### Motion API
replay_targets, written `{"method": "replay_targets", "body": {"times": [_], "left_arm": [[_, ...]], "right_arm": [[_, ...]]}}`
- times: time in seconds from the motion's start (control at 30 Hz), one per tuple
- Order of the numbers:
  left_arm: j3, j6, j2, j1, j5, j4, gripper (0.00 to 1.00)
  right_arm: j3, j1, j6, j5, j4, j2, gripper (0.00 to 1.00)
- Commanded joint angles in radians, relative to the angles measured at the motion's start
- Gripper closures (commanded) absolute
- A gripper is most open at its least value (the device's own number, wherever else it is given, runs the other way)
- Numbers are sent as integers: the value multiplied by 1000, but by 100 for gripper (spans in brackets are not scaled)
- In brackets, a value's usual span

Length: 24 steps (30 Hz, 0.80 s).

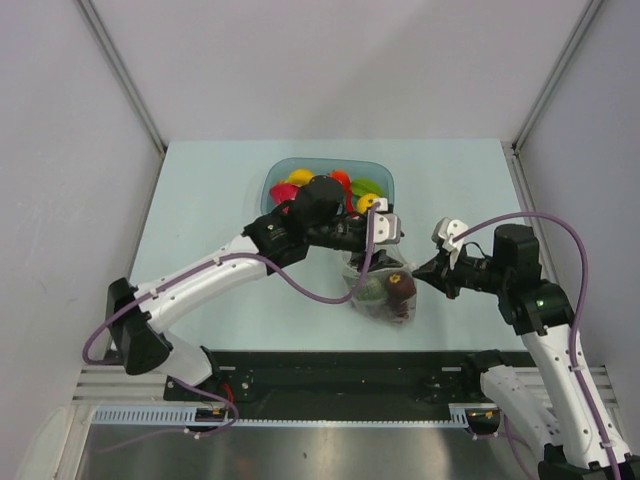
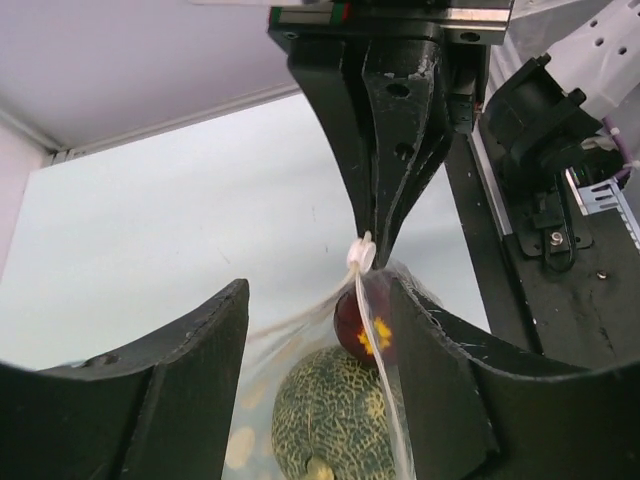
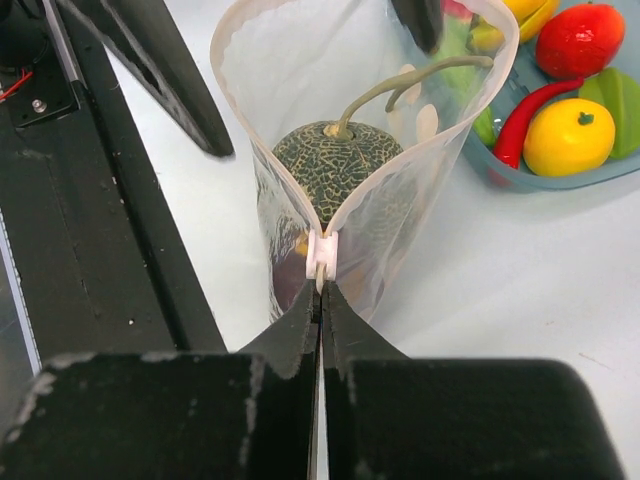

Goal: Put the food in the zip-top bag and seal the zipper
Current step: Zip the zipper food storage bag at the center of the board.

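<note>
While right jaws pinch zip-top bag [image 3: 390, 235], left jaws apart, bumpy ball [image 3: 335, 165] and grapes [image 2: 358, 318] inside.

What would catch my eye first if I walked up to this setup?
A clear dotted zip-top bag is held up in the middle, gaping open, with a grey-green bumpy ball inside. The right gripper pinches one end of its opening, while the open left gripper hovers above the same end. Farther back sits a blue bowl of bright toy fruit.
</note>
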<state>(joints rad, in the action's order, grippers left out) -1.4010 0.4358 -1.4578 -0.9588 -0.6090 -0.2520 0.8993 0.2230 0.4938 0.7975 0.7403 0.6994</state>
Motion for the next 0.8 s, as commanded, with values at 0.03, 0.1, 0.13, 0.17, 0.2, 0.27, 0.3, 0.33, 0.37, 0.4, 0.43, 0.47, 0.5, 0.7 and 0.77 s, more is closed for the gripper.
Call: {"method": "replay_targets", "body": {"times": [0.03,0.1,0.13,0.17,0.2,0.27,0.3,0.33,0.37,0.4,0.43,0.47,0.5,0.7,0.77], "left_arm": [[-59,147,-67,-43,-60,-56,37],[-69,158,-81,-60,-63,-62,39],[-76,158,-88,-63,-63,-64,41],[-91,159,-108,-72,-57,-69,44],[-105,162,-119,-75,-52,-87,46],[-128,158,-139,-78,-46,-93,49],[-130,147,-141,-80,-48,-81,51],[-130,147,-141,-81,-49,-76,52],[-128,146,-141,-81,-57,-73,53],[-130,146,-142,-83,-57,-70,58],[-130,146,-144,-83,-57,-70,62],[-133,146,-145,-83,-57,-72,67],[-133,143,-148,-81,-55,-78,77],[-119,133,-150,-58,-3,-115,96],[-102,139,-144,-41,8,-131,95]], "right_arm": [[3,4,17,3,-38,-38,100],[3,6,14,12,-38,-38,100],[3,6,11,17,-36,-34,100],[4,6,9,20,-33,-26,100],[6,6,8,29,-32,-23,100],[7,7,6,37,-35,-15,100],[9,6,5,40,-35,-15,100],[10,6,3,40,-36,-15,100],[12,6,3,42,-38,-15,100],[12,6,0,43,-38,-14,100],[13,6,0,43,-38,-15,100],[13,4,0,43,-38,-17,100],[15,6,-1,42,-36,-15,100],[10,1,-8,2,-39,-52,100],[9,-7,-9,2,-39,-63,100]]}}
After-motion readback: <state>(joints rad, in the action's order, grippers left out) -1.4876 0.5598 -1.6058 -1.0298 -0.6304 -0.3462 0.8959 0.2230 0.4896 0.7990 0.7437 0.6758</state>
